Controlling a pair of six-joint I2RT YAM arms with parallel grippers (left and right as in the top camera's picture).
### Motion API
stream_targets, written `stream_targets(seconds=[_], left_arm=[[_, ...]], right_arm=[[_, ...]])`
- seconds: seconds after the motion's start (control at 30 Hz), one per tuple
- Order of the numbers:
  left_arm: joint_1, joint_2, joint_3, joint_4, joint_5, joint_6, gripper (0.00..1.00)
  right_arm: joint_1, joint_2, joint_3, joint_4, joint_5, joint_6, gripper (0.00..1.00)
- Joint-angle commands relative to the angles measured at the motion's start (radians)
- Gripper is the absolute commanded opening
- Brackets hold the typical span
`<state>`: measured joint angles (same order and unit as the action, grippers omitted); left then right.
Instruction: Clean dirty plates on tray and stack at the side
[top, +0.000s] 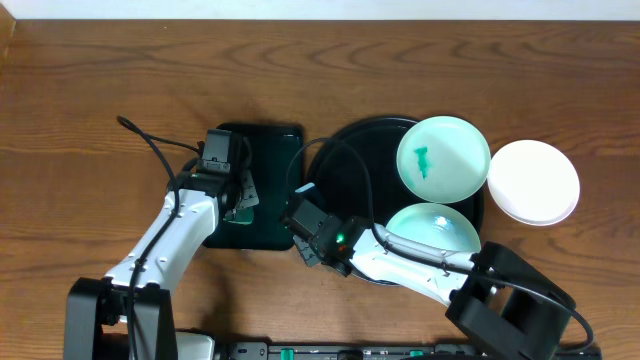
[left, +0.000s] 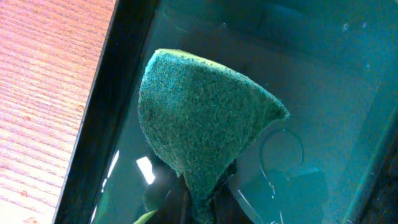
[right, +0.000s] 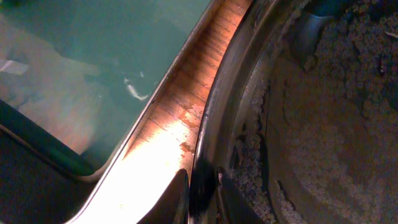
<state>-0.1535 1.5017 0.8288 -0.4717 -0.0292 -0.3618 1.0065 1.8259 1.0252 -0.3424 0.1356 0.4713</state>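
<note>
Table: brown wood, bold grain running left to right, pale wall along the far edge. Carries three things directly.

Left of centre: rectangular black tray, rounded corners, glossy dark-teal floor, long sides running near to far.

Just right of it: round black tray, raised rim, wider than the rectangular one. Not touching it; narrow strip of wood shows between the two rims in the right wrist view.

Further right: white plate, round, shallow, flat on the wood. Left edge sits at the round tray's rim; touching or just clear, cannot tell.

Wood also visible left of the rectangular tray in the left wrist view.
</note>
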Motion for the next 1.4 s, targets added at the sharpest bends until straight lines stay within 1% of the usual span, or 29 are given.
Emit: stream_targets(seconds=[0.0, 0.1, 0.2, 0.33, 0.43, 0.7, 1.37], left_arm=[[0.001, -0.008, -0.006, -0.002, -0.005, 0.002, 0.08], [0.001, -0.008, -0.006, -0.002, -0.005, 0.002, 0.08], [0.001, -0.008, -0.006, -0.002, -0.005, 0.002, 0.08], [0.001, -0.008, -0.006, -0.002, -0.005, 0.002, 0.08], [0.001, -0.008, -0.006, -0.002, -0.005, 0.002, 0.08], [0.001, -0.008, -0.006, -0.002, -0.005, 0.002, 0.08], [0.001, -0.008, -0.006, -0.002, -0.005, 0.002, 0.08]], right_arm=[[0.016, 0.016, -0.006, -0.004, -0.058, 0.014, 0.13], [0.016, 0.036, -0.006, -0.009, -0.059, 0.015, 0.15], [0.019, 0.048, -0.006, -0.007, -0.059, 0.03, 0.13], [0.029, 0.048, -0.006, 0.003, -0.059, 0.03, 0.04], [0.04, 0.048, -0.006, 0.014, -0.059, 0.03, 0.01], [0.069, 0.048, -0.006, 0.03, -0.058, 0.029, 0.01], [0.069, 0.048, -0.006, 0.036, -0.111, 0.018, 0.01]])
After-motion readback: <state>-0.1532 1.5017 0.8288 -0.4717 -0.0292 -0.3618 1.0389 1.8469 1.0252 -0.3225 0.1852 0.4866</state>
